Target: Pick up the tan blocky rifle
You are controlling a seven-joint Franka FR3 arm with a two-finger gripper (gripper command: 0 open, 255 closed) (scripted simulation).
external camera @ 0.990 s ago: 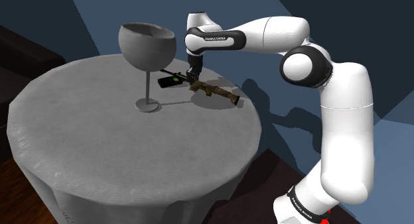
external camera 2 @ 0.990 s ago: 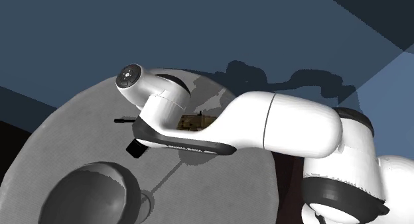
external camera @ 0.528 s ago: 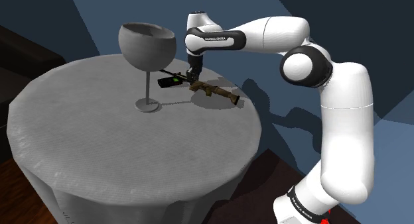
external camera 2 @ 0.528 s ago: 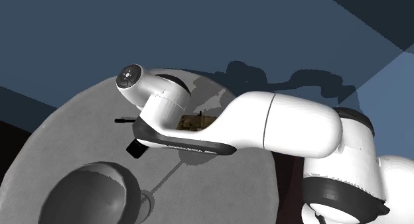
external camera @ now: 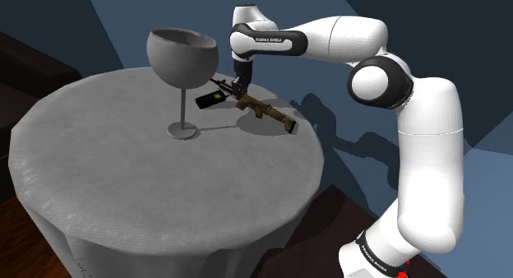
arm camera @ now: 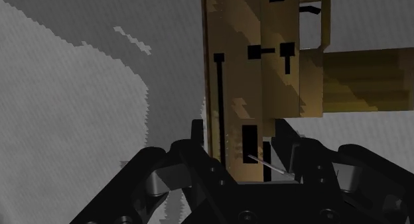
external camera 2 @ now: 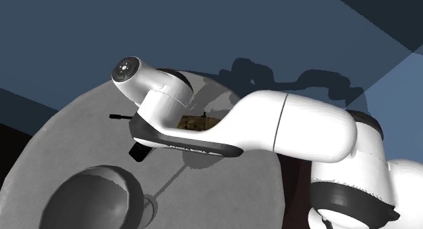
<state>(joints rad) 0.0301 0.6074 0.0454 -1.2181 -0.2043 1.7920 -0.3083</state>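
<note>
Ok so from where I'm standing the gripper (external camera: pixel 238 89) is clamped onto the rifle (external camera: pixel 267 112). In the wrist view the two black fingers (arm camera: pixel 197 133) sit tight against either side of the tan body (arm camera: pixel 265 70) w/ no gap I can make out, so they're only as far apart as the gun is thick.

The rifle is over the far side of the round table (external camera: pixel 164 194), a bit toward the shoulder view's right of the big grey wine glass (external camera: pixel 182 62). It's slanted: the barrel end by the gripper rides higher and the stock end dips toward the table edge. Can't tell if the stock touches the cloth or not. From the second exterior view you just catch a tan bit (external camera 2: pixel 196 122) under the arm (external camera 2: pixel 285 129).

Handling-wise, imo it's stiff as a board, no flex, and prob light. The flat blocky sides are good for the pads, not slippery-looking. The catch is that it's long and skinny, and the hold looks to be fwd of the middle, so the stock end will want to sag and twist in the grip. Grabbing nearer the chunky mid-section would balance better tbh.

The glass is near the barrel end and looks tippy on that thin stem, so a straight-up lift w/o swinging seems the safe call.
</note>
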